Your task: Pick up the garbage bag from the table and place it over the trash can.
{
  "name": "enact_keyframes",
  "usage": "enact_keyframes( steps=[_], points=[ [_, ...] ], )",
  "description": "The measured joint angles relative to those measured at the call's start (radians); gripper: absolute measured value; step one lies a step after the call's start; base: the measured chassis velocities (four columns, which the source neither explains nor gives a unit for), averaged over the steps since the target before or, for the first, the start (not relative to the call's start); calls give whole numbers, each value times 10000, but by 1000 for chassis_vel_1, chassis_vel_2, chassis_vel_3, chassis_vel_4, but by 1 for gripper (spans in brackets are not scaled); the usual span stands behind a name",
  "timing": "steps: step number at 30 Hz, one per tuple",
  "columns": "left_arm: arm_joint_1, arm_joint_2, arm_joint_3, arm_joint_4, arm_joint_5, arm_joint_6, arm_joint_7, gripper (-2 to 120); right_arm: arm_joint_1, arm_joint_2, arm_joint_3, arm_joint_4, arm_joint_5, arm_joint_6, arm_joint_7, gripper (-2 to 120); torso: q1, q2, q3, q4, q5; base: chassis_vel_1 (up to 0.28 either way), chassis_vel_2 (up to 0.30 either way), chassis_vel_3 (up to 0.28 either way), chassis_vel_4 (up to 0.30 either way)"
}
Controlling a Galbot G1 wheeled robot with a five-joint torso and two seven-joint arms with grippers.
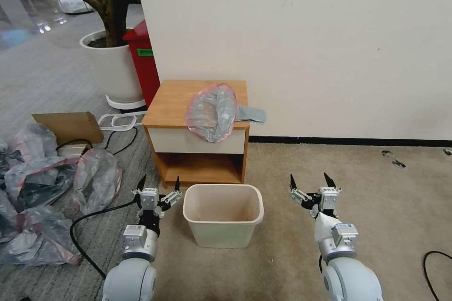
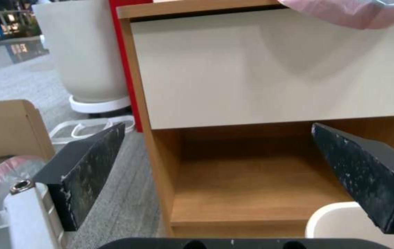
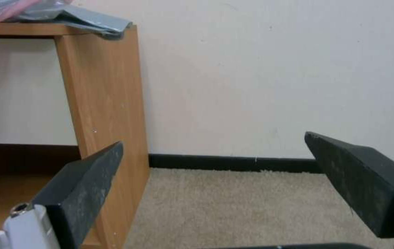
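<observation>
The garbage bag (image 1: 213, 112), translucent grey with a pink rim, lies crumpled on the table (image 1: 175, 99), hanging a little over the front edge above the white drawer; its pink edge (image 2: 345, 14) and a grey fold (image 3: 79, 19) show in the wrist views. The cream trash can (image 1: 222, 215) stands on the carpet in front of the table, upright. My left gripper (image 1: 159, 186) is open, low, just left of the can and facing the table (image 2: 261, 76). My right gripper (image 1: 310, 183) is open, low, right of the can, facing the wall past the table's side (image 3: 107, 103).
Bulky grey bags (image 1: 42, 188) with dark contents, a cardboard piece (image 1: 68, 126) and a black cable (image 1: 89, 225) lie on the floor at left. A red bin (image 1: 143, 63) and a white planter (image 1: 110, 68) stand behind the table. The wall (image 1: 329, 51) is close behind.
</observation>
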Motion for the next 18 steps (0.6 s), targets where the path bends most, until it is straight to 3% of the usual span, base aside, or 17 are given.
enact_keyframes(
  steps=[6, 8, 10, 18],
  points=[
    [301, 163, -158, -197, -76, -55, -85, 100, -153, 33, -12, 319, 114, -2, 0, 100, 0, 0, 0, -3, -4, 0, 0, 0, 0],
    [1336, 724, -758, -833, -370, -319, -486, 99, -708, 172, -109, 1458, 517, 2, -6, 100, 0, 1, -1, -1, -5, 0, 0, 0, 0],
    [2014, 1087, -1160, -1249, -569, -506, -750, 99, -939, 209, -162, 1822, 717, -68, -69, 100, 1, 1, -2, 7, 6, 0, 0, 0, 0],
    [2266, 1140, -1043, -1108, -999, -708, -495, 100, -1037, 223, -558, 1827, 1148, -413, -314, 100, 0, 0, -1, -1, -2, 0, 0, 0, 0]
  ],
)
